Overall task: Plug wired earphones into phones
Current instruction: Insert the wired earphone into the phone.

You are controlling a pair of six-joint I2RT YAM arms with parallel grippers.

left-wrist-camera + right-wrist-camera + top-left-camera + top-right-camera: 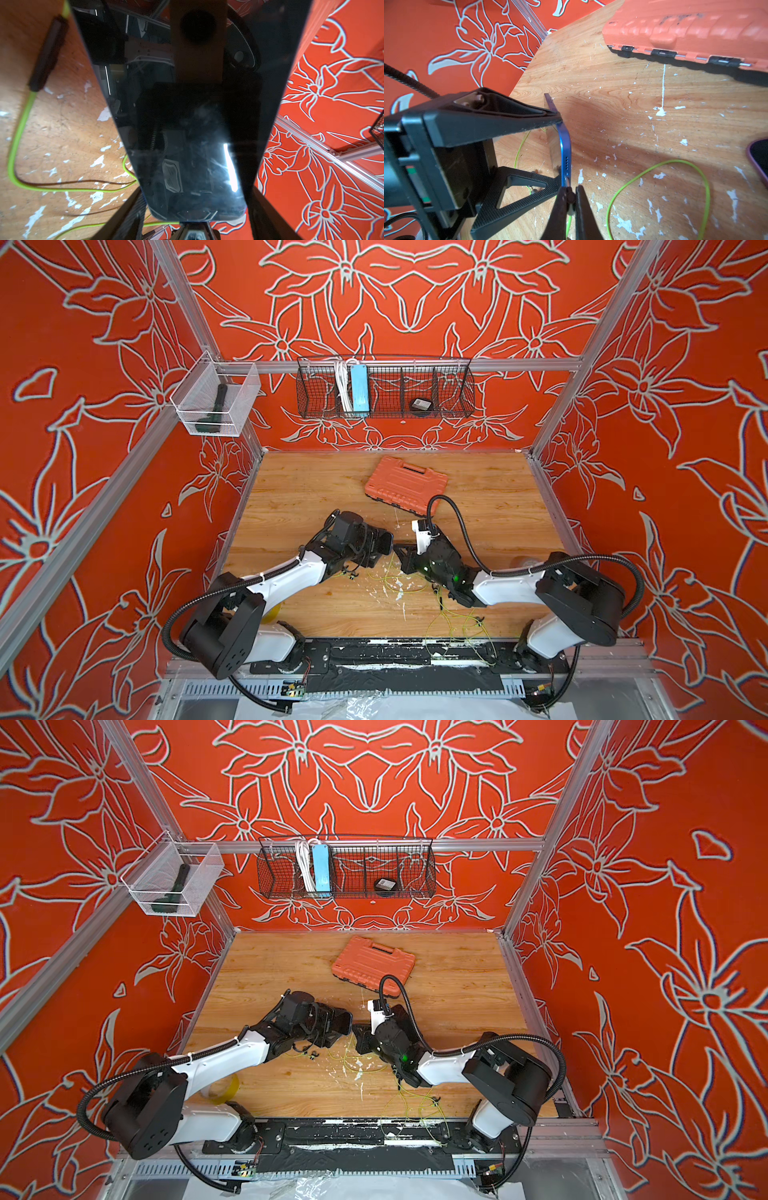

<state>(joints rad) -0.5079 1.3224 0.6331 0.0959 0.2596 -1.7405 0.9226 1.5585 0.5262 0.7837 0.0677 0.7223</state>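
Left hand (377,544) grasps the blue-edged phone (565,145) above the desk (291,489); at its three o'clock, right hand (400,549) clenches the earphone plug (570,198).

Orange case (405,485) blocks the far tabletop (299,489); yellow-green cables (10,158) litter the near half

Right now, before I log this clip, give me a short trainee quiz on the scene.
1. True or false: the left tool holds the flat black blue-edged phone clear of the scuffed wooden table.
2. The shut right tool pinches: A) the small black earphone plug, B) that phone's corner, C) nothing?
3. The second black phone lies on the ___.
Key: 1 true; 2 A; 3 table.
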